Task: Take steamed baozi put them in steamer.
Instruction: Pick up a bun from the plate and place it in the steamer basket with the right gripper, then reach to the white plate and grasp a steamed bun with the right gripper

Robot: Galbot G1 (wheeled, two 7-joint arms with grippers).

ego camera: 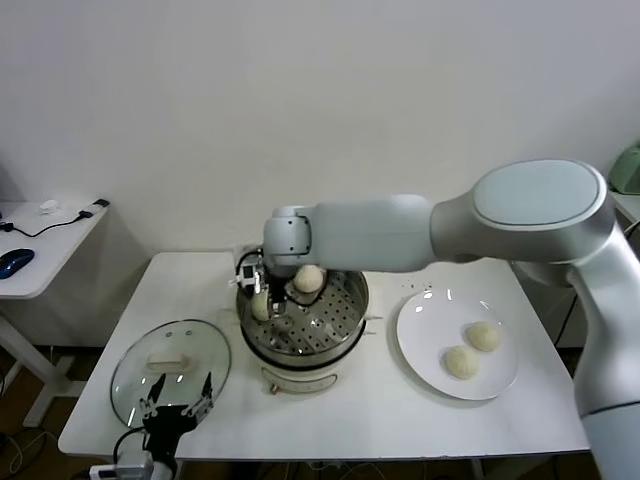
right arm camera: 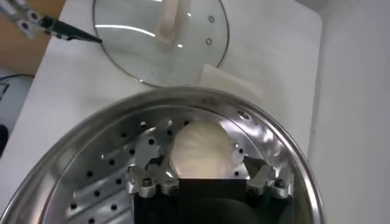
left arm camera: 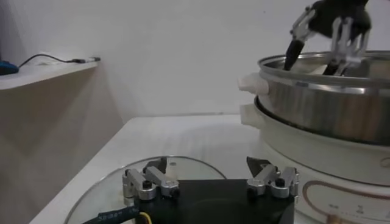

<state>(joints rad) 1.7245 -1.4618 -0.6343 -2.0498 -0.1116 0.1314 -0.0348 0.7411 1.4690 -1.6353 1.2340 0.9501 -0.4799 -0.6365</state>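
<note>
The steel steamer stands mid-table on its cream base. My right gripper reaches down inside it, near its left wall. In the right wrist view, my right gripper is open, with a finger on each side of a cream baozi that rests on the perforated tray. This baozi shows partly in the head view. A second baozi lies at the far side of the tray. Two more baozi lie on the white plate. My left gripper is open and idle over the lid.
The glass lid with a white handle lies flat at the table's front left, and also shows in the right wrist view. In the left wrist view the steamer wall rises to one side. A side desk stands far left.
</note>
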